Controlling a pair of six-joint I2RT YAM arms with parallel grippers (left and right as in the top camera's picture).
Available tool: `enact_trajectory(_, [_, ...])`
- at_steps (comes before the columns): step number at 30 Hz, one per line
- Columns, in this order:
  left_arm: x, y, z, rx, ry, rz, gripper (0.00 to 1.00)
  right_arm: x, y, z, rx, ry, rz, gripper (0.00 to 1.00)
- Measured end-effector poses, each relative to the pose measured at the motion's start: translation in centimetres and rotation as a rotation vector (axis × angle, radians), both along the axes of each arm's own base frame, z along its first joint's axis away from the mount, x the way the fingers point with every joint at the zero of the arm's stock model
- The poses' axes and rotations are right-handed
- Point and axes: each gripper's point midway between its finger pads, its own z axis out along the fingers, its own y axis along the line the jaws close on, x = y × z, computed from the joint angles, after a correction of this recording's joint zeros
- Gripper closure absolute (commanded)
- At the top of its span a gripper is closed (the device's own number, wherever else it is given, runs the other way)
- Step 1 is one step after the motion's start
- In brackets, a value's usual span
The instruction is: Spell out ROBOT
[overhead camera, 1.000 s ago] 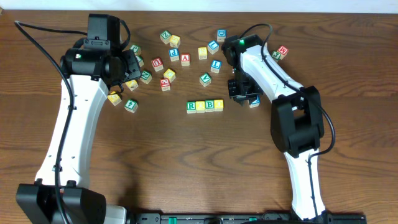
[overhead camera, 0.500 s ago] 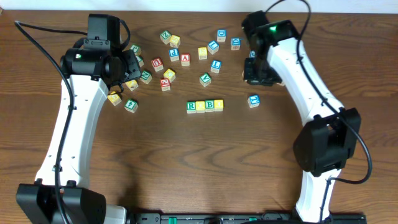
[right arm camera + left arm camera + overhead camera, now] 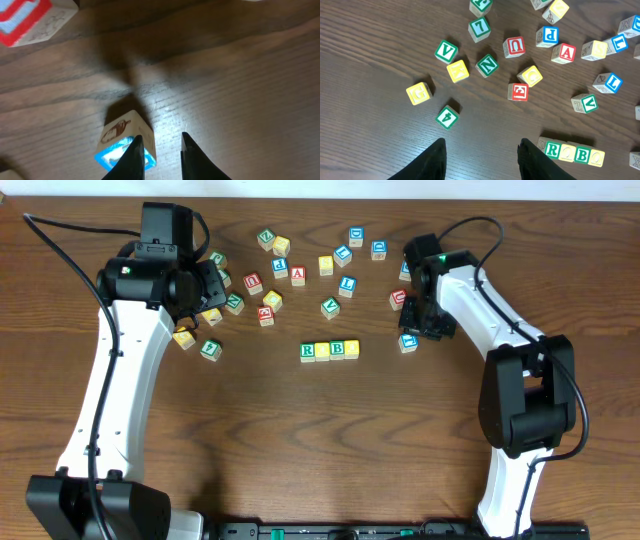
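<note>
R cube (image 3: 551,148), B cube (image 3: 581,154), A cube (image 3: 566,52)

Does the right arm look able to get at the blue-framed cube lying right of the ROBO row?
Probably yes: the right gripper hangs just beside the blue-framed cube, nothing between them. Its narrow jaws sit off to one side, so they would need widening.

I am holding the white-and-black left arm (image 3: 115,380) bent, its left gripper (image 3: 481,150) hanging with jaws part open and empty; the right gripper (image 3: 161,145) is pointing down, jaws barely parted.

2 arms (image 3: 110,380), 1 table (image 3: 300,440), over 20 letter cubes (image 3: 308,351).
</note>
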Motion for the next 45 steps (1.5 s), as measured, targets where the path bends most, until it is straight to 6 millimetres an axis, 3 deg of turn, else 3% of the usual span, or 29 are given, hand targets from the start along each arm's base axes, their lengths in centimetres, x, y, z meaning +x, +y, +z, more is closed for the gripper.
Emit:
enact_trajectory(8, [0.0,0.0,0.0,0.0,0.0,0.0,0.54,0.8,0.8,-0.6,0.039,-0.032,0.073,0.78])
enact_trajectory(17, [0.0,0.0,0.0,0.0,0.0,0.0,0.54,0.1,5.4,-0.9,0.155,-0.026,0.339,0.77])
enact_trajectory(22, [0.0,0.0,0.0,0.0,0.0,0.0,0.54,-0.4,6.7,-0.8,0.173,-0.021,0.389,0.79])
enact_trajectory(26, [0.0,0.0,0.0,0.0,0.0,0.0,0.55,-0.6,6.4,-0.7,0.177,-0.004,0.378,0.77])
enact_trajectory(31, [0.0,0.0,0.0,0.0,0.0,0.0,0.54,-0.4,4.3,0.8,0.176,0.004,0.316,0.69])
enact_trajectory(34, [0.0,0.0,0.0,0.0,0.0,0.0,0.54,-0.8,2.5,2.2,0.172,0.01,0.273,0.73])
enact_trajectory(37, [0.0,0.0,0.0,0.0,0.0,0.0,0.54,-2.0,1.6,2.7,0.168,0.054,0.253,0.85])
enact_trajectory(41, [0.0,0.0,0.0,0.0,0.0,0.0,0.54,-3.7,2.2,1.8,0.181,0.114,0.267,0.93])
enact_trajectory(45, [0.0,0.0,0.0,0.0,0.001,0.0,0.54,-5.4,3.4,-0.1,0.176,0.15,0.306,0.96])
